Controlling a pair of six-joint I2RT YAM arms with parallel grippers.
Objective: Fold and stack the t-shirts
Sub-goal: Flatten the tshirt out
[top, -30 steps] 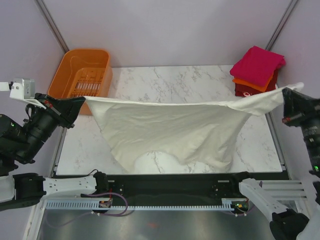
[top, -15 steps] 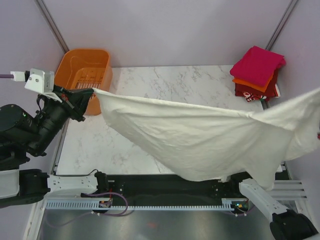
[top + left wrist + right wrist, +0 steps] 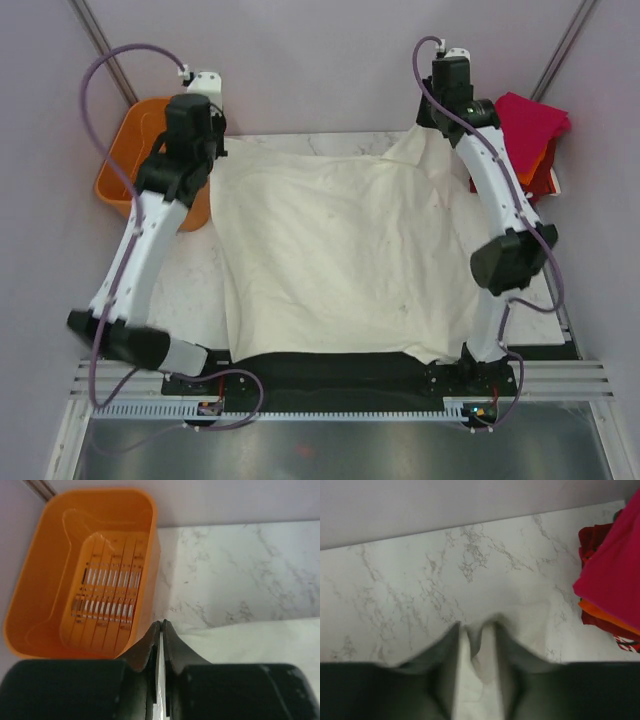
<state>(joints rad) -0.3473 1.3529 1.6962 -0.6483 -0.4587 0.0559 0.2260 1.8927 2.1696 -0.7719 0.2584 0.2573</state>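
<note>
The shirt (image 3: 340, 260), airborne before, still hangs spread over the worktop (image 3: 190, 285). My left tool (image 3: 161, 630) pinches its corner beside the basket (image 3: 45, 580). I cannot tell whether my right tool (image 3: 476, 630) grips.

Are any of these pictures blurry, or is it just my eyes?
Right wrist view: the right gripper's fingers are smeared, the marble table behind them clearer. Left wrist view: the left gripper's fingers are crisp, the orange basket blurred. Top view: sharp except for the moving arms, evenly lit, the cream shirt without glare.
</note>
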